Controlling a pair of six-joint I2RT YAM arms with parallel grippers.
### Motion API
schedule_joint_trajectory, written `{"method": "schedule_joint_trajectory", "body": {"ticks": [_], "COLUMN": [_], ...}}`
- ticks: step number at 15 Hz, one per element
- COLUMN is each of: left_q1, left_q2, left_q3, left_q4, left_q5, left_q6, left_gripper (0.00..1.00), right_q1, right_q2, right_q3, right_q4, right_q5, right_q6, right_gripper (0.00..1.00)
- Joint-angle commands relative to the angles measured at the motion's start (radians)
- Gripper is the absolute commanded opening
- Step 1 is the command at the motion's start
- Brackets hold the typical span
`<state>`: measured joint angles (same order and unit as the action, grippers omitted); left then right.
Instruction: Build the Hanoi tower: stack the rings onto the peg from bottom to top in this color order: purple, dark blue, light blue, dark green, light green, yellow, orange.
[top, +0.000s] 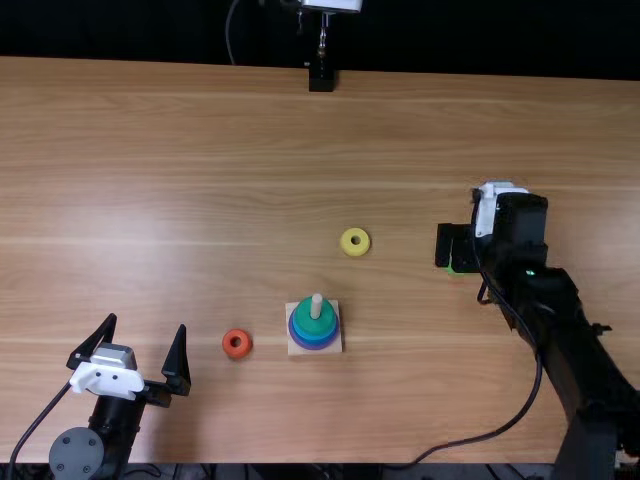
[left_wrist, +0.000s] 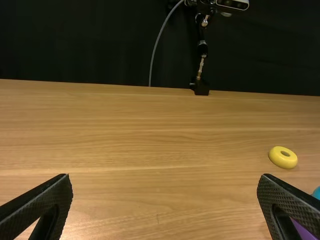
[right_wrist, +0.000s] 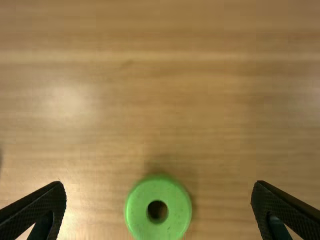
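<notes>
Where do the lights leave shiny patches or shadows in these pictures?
Top view: a pale sheen on the left of the table, a soft shadow beside the left gripper; right wrist view: a bright glare spot on the wood, a faint shadow next to the light green ring.

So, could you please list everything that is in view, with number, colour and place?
peg: one, pale, upright on base
base: one, pale, square, on table
stacked rings: several, green over blues and purple, around peg
yellow ring: one, yellow, beyond base
orange ring: one, orange, left of base
light green ring: one, light green, below right gripper
table: one, light brown, under everything
stand: one, black, far table edge
left gripper: one, black, near left
right gripper: one, black, right side
</notes>
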<state>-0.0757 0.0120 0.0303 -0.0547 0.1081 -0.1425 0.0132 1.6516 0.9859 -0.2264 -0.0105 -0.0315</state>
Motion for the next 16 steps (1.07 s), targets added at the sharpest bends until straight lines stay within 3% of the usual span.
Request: {"method": "schedule_joint_trajectory", "body": {"ticks": [1, 5, 10, 16], "left_q1": [0.011, 0.011, 0.011, 0.011], "left_q2": [-0.012, -0.012, -0.012, -0.012], "left_q3": [-0.030, -0.030, -0.030, -0.030], "left_q4": [0.003, 0.003, 0.003, 0.003], "left_q5": [0.000, 0.000, 0.000, 0.000], "left_q6": [0.008, 0.008, 0.008, 0.008], "left_gripper": [1.00, 1.00, 1.00, 1.00], "right_q1": [0.013, 0.013, 0.014, 0.022], "right_q2": [0.039, 0.126, 0.183, 0.186], "right_q3": [0.057, 0.097, 0.149, 0.148], "right_q4": [-0.018, -0.034, -0.180, -0.180], "right_q5": [0.007, 0.009, 0.010, 0.010], "right_q6": [0.002, 0.002, 0.006, 0.004], "right_gripper": [1.00, 1.00, 1.00, 1.00]}}
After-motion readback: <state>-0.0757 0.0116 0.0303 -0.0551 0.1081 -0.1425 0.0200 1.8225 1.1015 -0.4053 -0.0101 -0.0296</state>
